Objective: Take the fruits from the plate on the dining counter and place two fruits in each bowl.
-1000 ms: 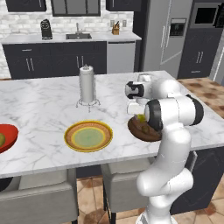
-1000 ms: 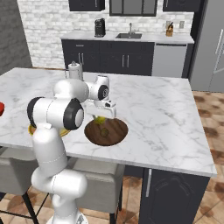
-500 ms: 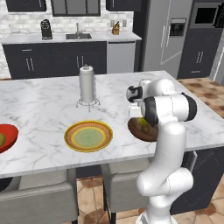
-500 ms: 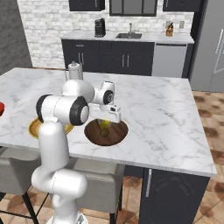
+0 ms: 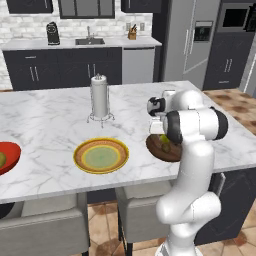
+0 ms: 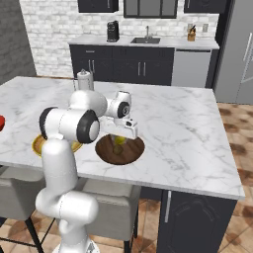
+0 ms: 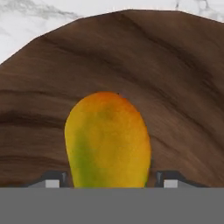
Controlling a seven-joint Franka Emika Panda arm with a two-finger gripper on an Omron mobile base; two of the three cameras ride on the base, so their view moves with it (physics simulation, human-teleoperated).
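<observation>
The white marble tabletop (image 5: 45,120) of the dining counter spans most of the left base view, with a steel paper-towel holder (image 5: 100,97) standing upright at about 12 o'clock from the plate. The yellow-rimmed plate (image 5: 101,155) with its pale green centre lies flat near the front edge. At 3 o'clock from the plate, near it, sits the dark brown wooden bowl (image 6: 120,149), partly behind the arm's elbow in the left base view. At 9 o'clock from the plate, well apart at the picture's left edge, is the red bowl (image 5: 8,157), with a greenish fruit (image 5: 2,159) showing inside it.

In the hand view a yellow-orange fruit (image 7: 107,140) with a green patch lies in the wooden bowl. The fingers (image 7: 108,179) stand apart, one tip at either side of that fruit, close beside it; whether they touch it cannot be told.
</observation>
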